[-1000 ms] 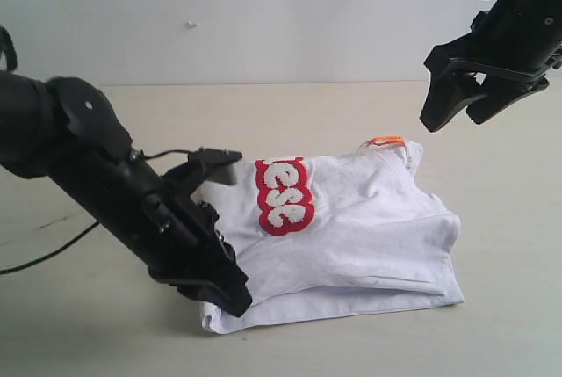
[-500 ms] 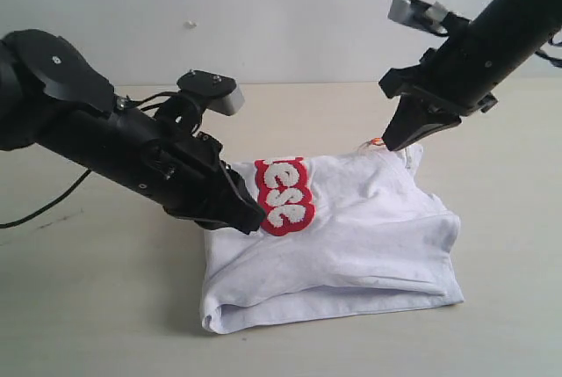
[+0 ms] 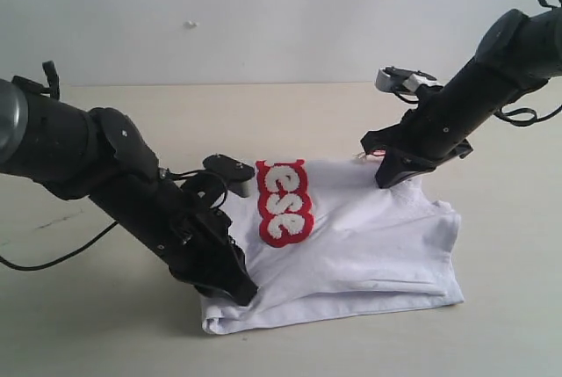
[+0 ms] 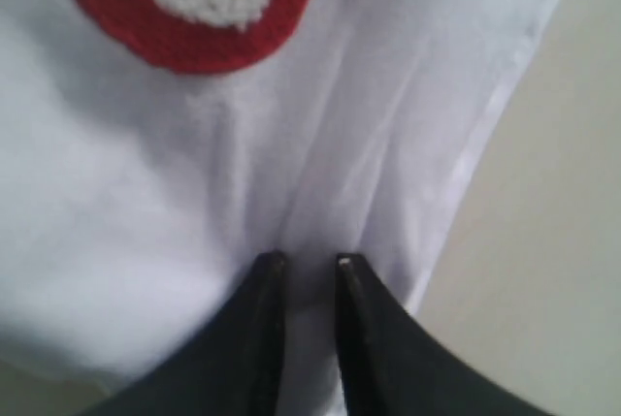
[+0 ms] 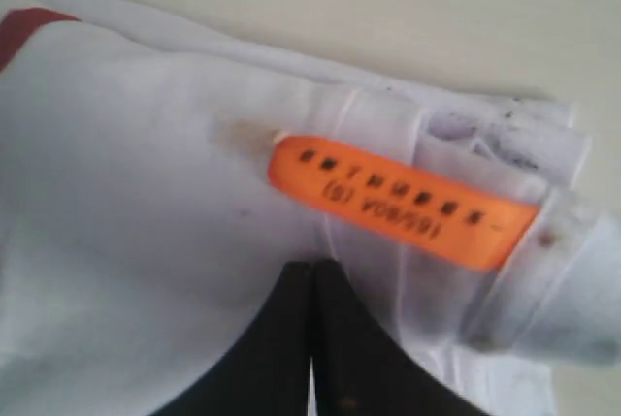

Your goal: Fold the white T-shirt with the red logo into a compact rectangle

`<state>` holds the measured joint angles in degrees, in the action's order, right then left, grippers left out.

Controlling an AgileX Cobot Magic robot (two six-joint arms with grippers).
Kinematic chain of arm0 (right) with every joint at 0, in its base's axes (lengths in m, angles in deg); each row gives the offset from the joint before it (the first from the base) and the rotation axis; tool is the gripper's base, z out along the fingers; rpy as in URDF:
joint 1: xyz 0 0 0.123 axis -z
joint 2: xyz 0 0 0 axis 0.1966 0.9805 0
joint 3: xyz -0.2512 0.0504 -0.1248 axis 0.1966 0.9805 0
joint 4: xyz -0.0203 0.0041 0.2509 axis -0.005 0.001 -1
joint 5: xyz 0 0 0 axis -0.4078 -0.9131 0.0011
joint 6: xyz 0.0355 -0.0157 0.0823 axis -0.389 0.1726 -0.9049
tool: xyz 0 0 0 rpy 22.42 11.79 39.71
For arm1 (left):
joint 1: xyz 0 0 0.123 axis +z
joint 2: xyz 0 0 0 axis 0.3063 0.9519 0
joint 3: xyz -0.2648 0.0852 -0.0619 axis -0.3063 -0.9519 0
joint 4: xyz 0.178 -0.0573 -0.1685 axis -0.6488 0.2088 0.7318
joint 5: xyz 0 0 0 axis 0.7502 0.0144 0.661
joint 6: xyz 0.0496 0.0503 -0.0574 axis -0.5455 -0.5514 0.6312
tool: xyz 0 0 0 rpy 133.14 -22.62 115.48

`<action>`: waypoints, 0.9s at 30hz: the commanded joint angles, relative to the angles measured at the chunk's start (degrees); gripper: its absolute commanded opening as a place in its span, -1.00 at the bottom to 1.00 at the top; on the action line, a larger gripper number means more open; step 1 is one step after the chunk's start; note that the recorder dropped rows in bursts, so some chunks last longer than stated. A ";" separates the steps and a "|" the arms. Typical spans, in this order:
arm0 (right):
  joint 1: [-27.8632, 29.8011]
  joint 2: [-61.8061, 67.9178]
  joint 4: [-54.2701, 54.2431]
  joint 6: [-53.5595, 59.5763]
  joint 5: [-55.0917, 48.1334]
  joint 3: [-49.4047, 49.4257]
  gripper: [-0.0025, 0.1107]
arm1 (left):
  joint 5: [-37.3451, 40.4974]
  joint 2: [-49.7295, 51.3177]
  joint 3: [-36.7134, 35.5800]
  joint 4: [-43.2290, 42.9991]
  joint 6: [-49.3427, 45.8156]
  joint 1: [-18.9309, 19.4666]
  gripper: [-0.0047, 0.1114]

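The white T-shirt lies folded on the table, with part of the red logo showing on its left half. My left gripper is down at the shirt's near left corner. In the left wrist view its fingers stand slightly apart over a ridge of white cloth below the logo. My right gripper is on the far right corner, by the collar. In the right wrist view the right gripper is shut, its tips resting on the cloth just beside the orange neck tag.
The shirt lies on a beige tabletop in front of a pale wall. A black cable trails over the table at the left, behind my left arm. Bare table shows beside the shirt's hem.
My left gripper rose from the near left corner to the logo, then came back down to that corner. My right gripper closed and came down from the upper right onto the collar.
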<state>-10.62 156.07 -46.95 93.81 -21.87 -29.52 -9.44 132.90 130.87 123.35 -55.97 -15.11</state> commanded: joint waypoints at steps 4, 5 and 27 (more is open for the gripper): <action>-0.05 -0.02 -2.43 4.03 1.91 0.06 -0.96 | -2.45 1.07 0.14 -14.04 9.87 0.02 -0.55; -0.05 -0.98 -3.79 6.21 1.01 0.06 -0.96 | -2.23 0.67 0.14 -15.73 9.86 0.57 -0.55; -6.75 -0.02 -7.57 14.47 -18.92 2.93 -0.96 | -26.65 -2.17 0.14 -15.72 9.47 3.22 -0.55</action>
<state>-17.15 155.23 -54.64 107.48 -41.91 -26.75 -34.58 129.06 131.17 107.88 -46.52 -12.31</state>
